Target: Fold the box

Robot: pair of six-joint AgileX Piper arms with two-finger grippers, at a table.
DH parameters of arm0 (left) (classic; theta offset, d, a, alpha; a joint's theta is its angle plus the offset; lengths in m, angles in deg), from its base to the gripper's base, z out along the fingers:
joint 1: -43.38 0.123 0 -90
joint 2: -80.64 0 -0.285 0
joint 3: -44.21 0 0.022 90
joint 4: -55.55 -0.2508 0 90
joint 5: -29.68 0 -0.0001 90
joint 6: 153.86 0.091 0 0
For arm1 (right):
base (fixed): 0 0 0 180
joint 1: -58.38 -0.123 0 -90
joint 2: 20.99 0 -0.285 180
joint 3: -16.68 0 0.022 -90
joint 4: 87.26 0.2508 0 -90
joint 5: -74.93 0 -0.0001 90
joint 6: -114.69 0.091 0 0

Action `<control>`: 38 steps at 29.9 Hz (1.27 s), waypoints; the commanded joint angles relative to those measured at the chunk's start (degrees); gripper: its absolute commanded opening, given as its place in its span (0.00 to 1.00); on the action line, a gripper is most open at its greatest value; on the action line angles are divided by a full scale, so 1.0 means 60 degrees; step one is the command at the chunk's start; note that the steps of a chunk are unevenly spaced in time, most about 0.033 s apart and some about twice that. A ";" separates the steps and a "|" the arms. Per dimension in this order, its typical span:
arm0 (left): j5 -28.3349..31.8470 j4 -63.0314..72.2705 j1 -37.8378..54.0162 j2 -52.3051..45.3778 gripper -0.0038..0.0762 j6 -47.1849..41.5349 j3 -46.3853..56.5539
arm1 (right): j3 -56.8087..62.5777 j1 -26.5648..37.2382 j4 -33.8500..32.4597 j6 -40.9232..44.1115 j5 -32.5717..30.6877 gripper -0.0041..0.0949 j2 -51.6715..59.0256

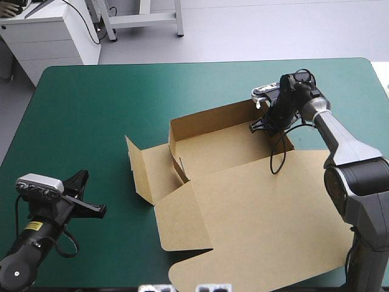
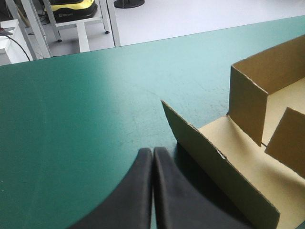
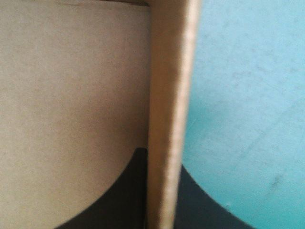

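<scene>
— Where does your box sit?
— You'll find it right of the table's middle: brown board, half built. Its far wall stands upright, its left side flap tilts up, and its lid lies flat toward the near edge.

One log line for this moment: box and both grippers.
box: far wall and left flap raised, lid flat | right gripper: shut on box's right wall | left gripper: shut, empty, apart from left flap

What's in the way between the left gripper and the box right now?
Nothing visible. Only bare teal-green cover lies between the shut left gripper and the box, whose raised side flap is nearest. The right gripper is shut on the box at its far right corner.
</scene>
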 commanded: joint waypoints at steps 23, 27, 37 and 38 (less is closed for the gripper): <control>0.1223 0.0267 -0.0013 0.1061 0.04 -0.0505 -0.0274 | -0.5363 -0.0051 -0.0835 0.1135 -0.0785 0.02 0.1327; 0.1220 0.0202 -0.0013 0.1658 0.04 -0.0505 -0.0741 | -0.5363 -0.0051 -0.0709 0.1135 -0.0785 0.02 0.1327; 0.0863 0.0253 0.0025 0.4853 0.04 -0.0859 -0.3910 | -0.5363 -0.0051 -0.0343 0.0918 -0.0785 0.02 0.1578; 0.0599 0.0253 0.0134 0.5192 0.04 -0.1004 -0.4303 | -0.5345 -0.0051 -0.0343 0.0918 -0.0785 0.02 0.1599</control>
